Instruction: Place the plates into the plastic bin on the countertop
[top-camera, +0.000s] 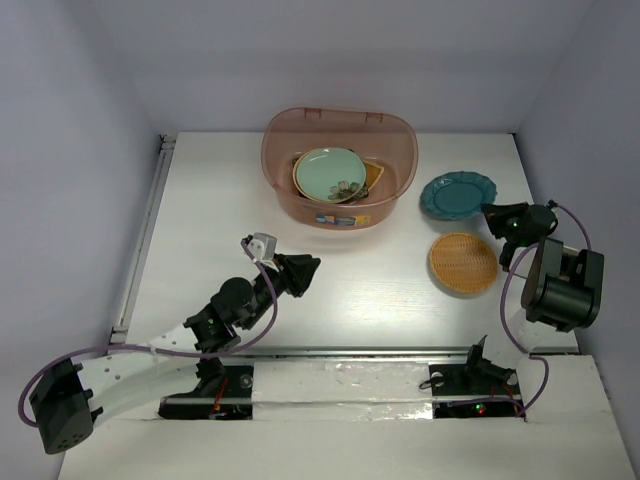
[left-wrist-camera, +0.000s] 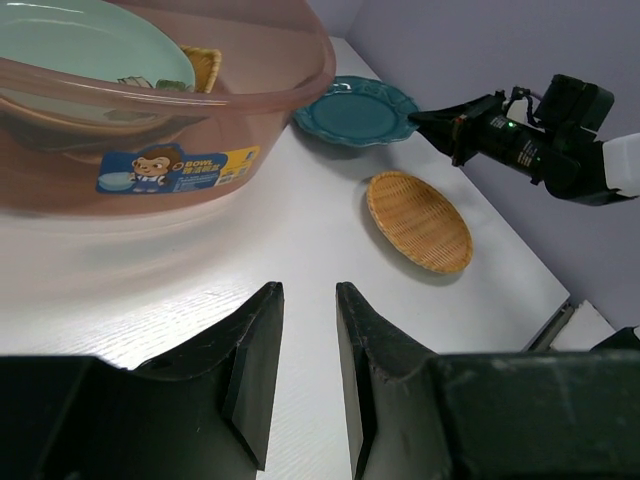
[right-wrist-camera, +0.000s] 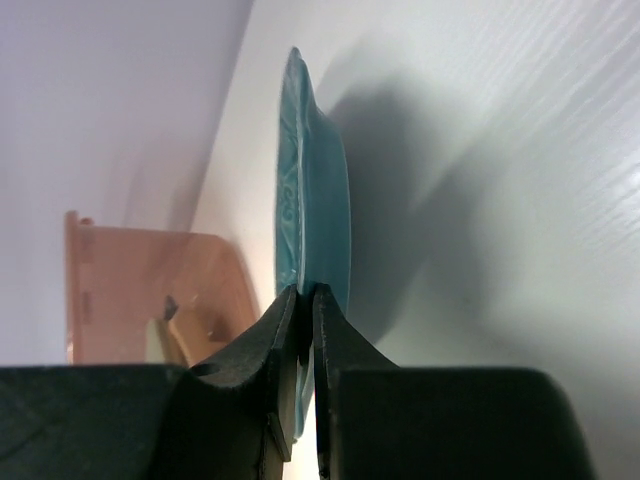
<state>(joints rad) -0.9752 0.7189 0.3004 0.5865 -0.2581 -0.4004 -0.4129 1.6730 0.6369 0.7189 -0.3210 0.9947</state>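
Observation:
The translucent pinkish plastic bin (top-camera: 275, 172) stands at the back of the white countertop (top-camera: 370, 290). A mint green floral plate (top-camera: 329, 173) lies in it on top of other plates. The teal scalloped plate (top-camera: 455, 194) lies right of the bin, and a woven round plate (top-camera: 463, 263) lies nearer. My right gripper (top-camera: 492, 217) is at the teal plate's right rim. In the right wrist view its jaws (right-wrist-camera: 306, 292) pinch that rim of the teal plate (right-wrist-camera: 322, 200). My left gripper (left-wrist-camera: 308, 290) hangs open and holds nothing, high over the table in front of the bin (left-wrist-camera: 250, 110).
A metal rail (top-camera: 140, 250) runs along the countertop's left edge. Walls close in the back and both sides. The right arm's body (top-camera: 562, 285) stands just right of the woven plate. The bin's blue label (left-wrist-camera: 180, 168) faces the left gripper.

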